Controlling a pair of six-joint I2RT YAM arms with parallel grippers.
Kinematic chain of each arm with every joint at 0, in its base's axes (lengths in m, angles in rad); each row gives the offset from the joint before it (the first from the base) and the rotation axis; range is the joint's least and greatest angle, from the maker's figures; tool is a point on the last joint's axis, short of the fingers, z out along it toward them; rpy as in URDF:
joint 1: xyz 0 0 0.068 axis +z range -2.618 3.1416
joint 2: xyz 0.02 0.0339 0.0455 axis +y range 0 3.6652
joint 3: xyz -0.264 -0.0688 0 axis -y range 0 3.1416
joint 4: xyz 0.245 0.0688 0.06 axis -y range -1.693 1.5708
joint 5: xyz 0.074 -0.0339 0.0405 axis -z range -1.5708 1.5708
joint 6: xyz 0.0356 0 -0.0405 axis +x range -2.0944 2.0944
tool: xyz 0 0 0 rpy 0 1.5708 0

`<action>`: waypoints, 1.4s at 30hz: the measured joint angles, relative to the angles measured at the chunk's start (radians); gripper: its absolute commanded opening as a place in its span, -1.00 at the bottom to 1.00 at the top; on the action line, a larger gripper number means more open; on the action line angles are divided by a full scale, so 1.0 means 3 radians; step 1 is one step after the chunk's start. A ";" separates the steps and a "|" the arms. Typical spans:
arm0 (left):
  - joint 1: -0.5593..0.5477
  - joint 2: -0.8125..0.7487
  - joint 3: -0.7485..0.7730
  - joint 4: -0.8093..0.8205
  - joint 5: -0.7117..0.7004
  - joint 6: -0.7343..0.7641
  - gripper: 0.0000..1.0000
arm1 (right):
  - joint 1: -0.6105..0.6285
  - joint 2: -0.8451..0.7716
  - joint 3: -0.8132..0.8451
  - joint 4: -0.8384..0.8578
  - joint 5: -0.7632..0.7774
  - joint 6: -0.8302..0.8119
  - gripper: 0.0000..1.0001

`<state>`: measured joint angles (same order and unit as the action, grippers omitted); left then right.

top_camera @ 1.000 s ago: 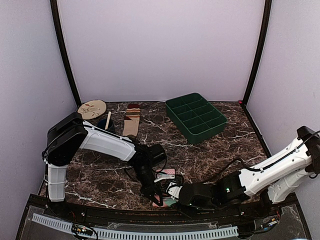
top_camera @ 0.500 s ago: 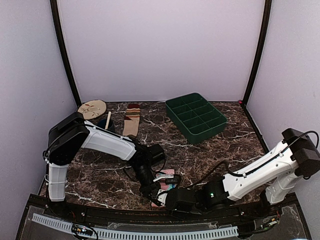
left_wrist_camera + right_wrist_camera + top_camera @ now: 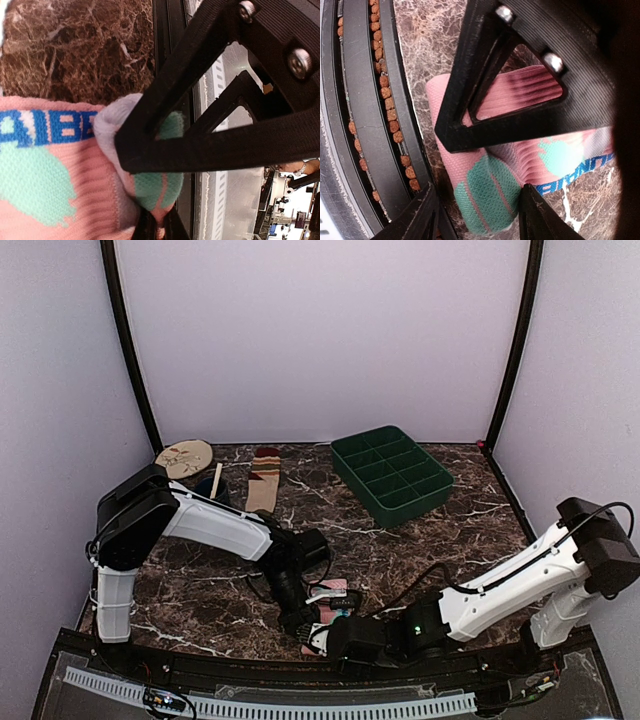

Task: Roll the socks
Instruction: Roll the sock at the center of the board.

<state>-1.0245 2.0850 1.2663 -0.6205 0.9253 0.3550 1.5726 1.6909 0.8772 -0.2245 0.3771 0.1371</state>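
Pink sock (image 3: 65,170) is being pinned at the near desk (image 3: 420,560) edge, teal end clamped by the left tool (image 3: 145,185); the right tool (image 3: 482,170) is being held apart astride it, probably for rolling.

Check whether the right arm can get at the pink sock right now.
Probably yes: the right gripper sits open astride the pink sock with nothing between, though the left gripper is shut on it close by.
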 measured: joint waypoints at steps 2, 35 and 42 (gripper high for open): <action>0.0000 0.0000 0.0000 -0.0005 -0.0001 0.0000 -1.00 | -0.0022 0.0000 -0.0001 0.0008 -0.0029 -0.0027 0.00; 0.0024 0.0020 0.0032 -0.0122 -0.0006 -0.0003 -1.00 | -0.0294 0.0000 -0.0089 0.0234 -0.0586 -0.0182 -0.56; 0.0041 0.0022 0.0034 -0.0154 -0.0029 -0.0006 -0.91 | -0.0326 0.0004 -0.0114 0.0318 -0.0720 -0.0145 -0.87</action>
<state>-1.0122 2.0914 1.2766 -0.6666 0.9165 0.3531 1.4750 1.6920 0.8429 -0.1291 0.1612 0.0937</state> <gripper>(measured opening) 0.065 0.114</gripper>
